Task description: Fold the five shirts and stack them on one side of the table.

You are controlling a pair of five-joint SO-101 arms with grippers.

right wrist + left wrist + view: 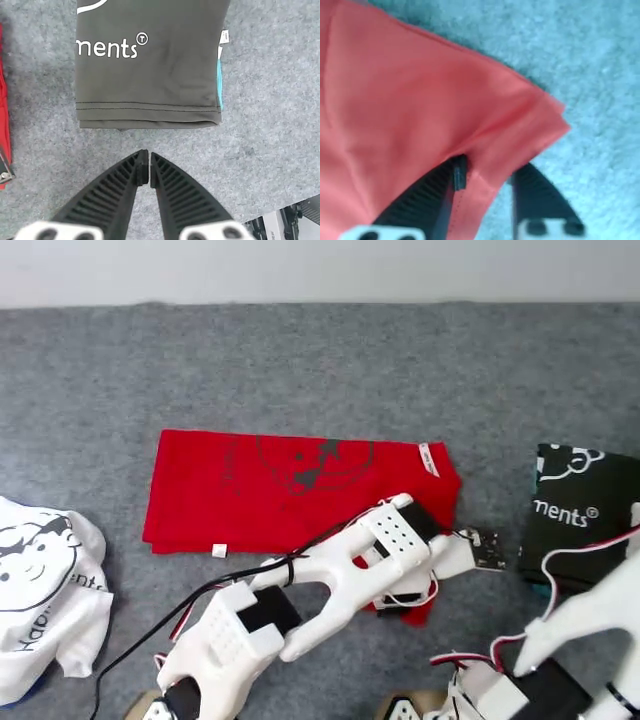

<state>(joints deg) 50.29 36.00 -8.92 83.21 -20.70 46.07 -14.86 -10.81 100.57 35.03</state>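
Observation:
A red shirt, folded into a long band, lies across the middle of the grey carpet. My left gripper is at its near right corner, open, with the red cloth running between its fingers and over one of them. A folded dark shirt with white print lies at the right edge, on top of a teal layer. My right gripper is shut on nothing, hovering over bare carpet just short of the dark shirt's near hem.
A crumpled white shirt with a cartoon print sits at the left edge. Open carpet stretches along the far side. The right arm stands at the near right corner, with cables trailing from both arms.

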